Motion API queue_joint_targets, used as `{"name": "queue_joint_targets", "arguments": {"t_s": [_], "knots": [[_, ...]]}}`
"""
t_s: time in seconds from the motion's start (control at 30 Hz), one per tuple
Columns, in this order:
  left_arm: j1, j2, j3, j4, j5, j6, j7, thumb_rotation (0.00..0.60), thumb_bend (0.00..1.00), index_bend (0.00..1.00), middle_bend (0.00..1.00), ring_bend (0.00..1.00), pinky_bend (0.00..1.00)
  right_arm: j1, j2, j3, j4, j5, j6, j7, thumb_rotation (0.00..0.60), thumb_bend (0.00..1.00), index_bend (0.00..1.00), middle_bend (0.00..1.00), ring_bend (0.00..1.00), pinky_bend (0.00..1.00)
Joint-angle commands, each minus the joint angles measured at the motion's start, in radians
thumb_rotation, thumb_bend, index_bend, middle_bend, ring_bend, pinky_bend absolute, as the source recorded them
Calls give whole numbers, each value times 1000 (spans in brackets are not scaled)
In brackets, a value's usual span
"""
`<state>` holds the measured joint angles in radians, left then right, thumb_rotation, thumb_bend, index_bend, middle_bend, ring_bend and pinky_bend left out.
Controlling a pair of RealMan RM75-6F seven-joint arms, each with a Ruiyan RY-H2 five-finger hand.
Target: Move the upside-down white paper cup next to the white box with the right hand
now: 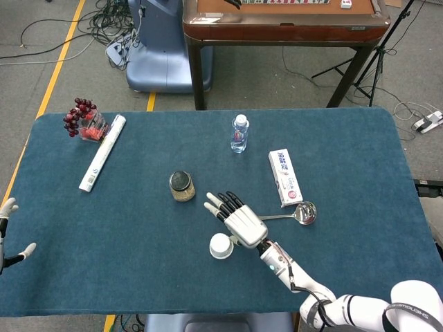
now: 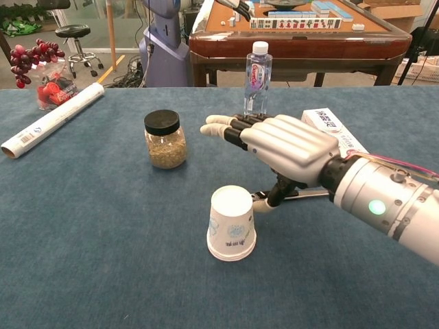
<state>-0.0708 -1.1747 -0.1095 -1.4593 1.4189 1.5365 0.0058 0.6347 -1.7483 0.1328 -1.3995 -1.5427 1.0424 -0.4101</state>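
The upside-down white paper cup stands on the blue table, left of and nearer than the white box. My right hand hovers flat just right of and above the cup, fingers stretched out and apart, holding nothing. Its thumb hangs down beside the cup's right side; I cannot tell whether it touches. My left hand shows at the table's left edge with its fingers spread and empty.
A metal spoon lies behind my right forearm. A black-lidded jar, a water bottle, a paper roll and grapes sit further back.
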Motion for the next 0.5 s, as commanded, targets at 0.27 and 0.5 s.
{"name": "queue_joint_targets", "arguments": {"t_s": [0.27, 0.5], "knots": [[-2, -3, 2, -2, 1, -4, 11, 600, 60, 14, 218, 286, 593, -44, 92, -80, -90, -45, 56, -16, 600, 0, 0, 0, 0, 94], [-2, -6, 3, 5, 8, 0, 8, 600, 60, 20, 218, 289, 593, -64, 125, -145, -150, -94, 70, -45, 600, 0, 0, 0, 0, 94]]}}
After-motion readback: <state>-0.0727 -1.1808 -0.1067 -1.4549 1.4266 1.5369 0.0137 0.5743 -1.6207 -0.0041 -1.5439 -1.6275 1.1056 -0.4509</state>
